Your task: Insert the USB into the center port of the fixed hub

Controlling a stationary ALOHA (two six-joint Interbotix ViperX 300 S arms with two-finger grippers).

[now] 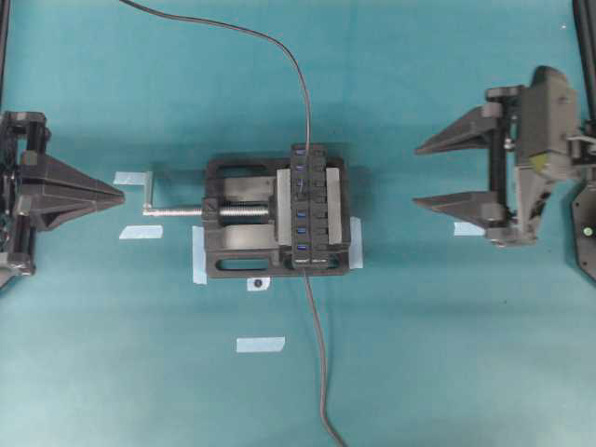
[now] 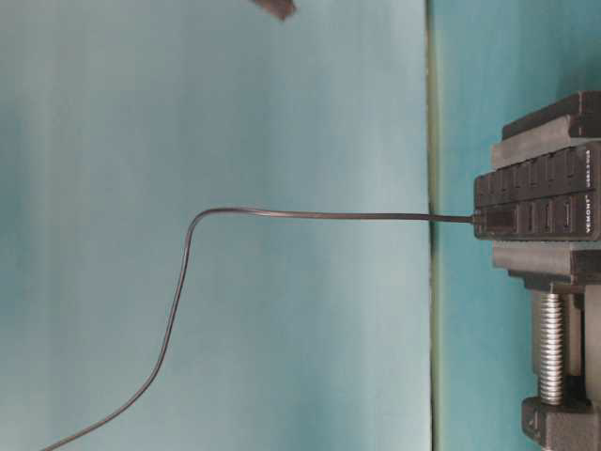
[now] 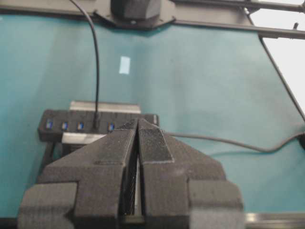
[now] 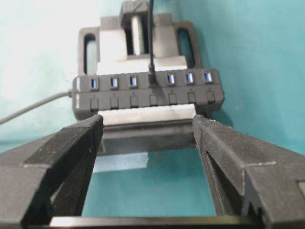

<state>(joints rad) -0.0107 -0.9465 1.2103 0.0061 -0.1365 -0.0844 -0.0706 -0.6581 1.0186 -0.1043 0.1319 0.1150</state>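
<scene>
The fixed hub (image 1: 308, 207) is a long black strip with blue sockets, clamped in a black vise (image 1: 244, 220) at mid-table. The USB (image 4: 151, 79) sits plugged into the middle socket of the hub (image 4: 147, 94), three blue sockets showing on either side. Its thin cable (image 1: 279, 47) runs off the far edge. From table level the USB (image 2: 492, 222) stands out of the hub (image 2: 540, 200). My left gripper (image 1: 117, 194) rests shut and empty, left of the vise. My right gripper (image 1: 417, 175) stands open and empty to the right, apart from the hub. In the wrist views the left gripper (image 3: 138, 122) is shut and the right gripper (image 4: 147, 120) is wide open.
The vise's silver screw and crank (image 1: 158, 207) stick out toward the left gripper. The hub's own thicker cable (image 1: 318, 363) leads off the near edge. Bits of pale tape (image 1: 260, 344) mark the teal table (image 1: 447, 354), one beside the right gripper (image 1: 468, 228).
</scene>
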